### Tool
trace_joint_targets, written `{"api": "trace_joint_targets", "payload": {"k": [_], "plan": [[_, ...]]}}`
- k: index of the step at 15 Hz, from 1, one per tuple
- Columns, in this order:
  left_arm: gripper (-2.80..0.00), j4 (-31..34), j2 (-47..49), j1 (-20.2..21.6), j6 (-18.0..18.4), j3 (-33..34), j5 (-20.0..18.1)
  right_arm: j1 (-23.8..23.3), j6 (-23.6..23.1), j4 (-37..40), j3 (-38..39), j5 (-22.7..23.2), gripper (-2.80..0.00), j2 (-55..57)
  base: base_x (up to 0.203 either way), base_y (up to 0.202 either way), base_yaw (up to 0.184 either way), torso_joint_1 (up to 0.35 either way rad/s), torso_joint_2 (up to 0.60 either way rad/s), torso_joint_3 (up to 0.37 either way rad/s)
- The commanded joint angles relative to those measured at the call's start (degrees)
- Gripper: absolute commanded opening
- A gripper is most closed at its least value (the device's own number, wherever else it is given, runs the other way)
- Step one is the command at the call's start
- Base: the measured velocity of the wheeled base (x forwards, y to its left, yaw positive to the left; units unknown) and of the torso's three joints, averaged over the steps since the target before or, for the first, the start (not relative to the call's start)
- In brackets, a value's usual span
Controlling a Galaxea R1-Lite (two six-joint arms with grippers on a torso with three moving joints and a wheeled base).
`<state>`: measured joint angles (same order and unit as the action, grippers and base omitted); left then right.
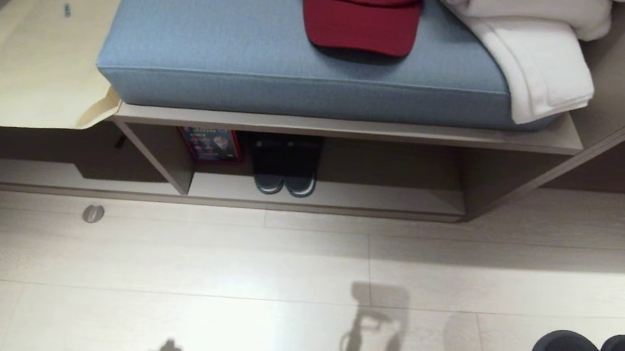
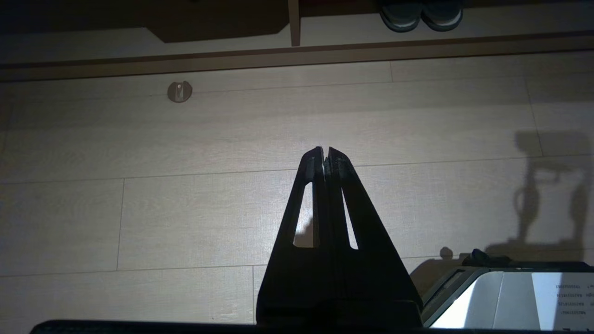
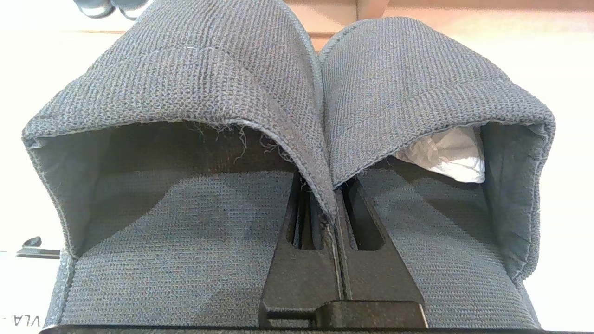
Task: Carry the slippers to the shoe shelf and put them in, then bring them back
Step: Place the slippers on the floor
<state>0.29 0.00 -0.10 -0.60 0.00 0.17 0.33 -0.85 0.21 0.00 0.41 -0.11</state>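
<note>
Between end effector [image 3: 330, 218] fingers, grey-blue knit slippers [image 3: 195, 93]

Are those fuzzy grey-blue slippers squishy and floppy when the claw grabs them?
Probably yes. The soft grey-blue knitted slippers look floppy: the right claw pinches their inner edges together and the bands fold. They likely weigh little, hanging from that thin pinch. The rough knit probably won't slip easily.
</note>
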Motion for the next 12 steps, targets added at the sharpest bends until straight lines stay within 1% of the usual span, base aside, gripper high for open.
{"api": "trace_joint_targets", "payload": {"k": [1,12], "plan": [[-2.80,-0.1,0.0,0.0,0.0,0.0,0.0,0.0,0.0,0.0,0.0,0.0,-2.80,-0.1,0.000,0.000,0.000,0.002,-0.01,0.203],[-2.80,0.0,0.0,0.0,0.0,0.0,0.0,0.0,0.0,0.0,0.0,0.0,-2.80,-0.1,0.000,0.000,0.000,0.001,0.00,0.202]]}}
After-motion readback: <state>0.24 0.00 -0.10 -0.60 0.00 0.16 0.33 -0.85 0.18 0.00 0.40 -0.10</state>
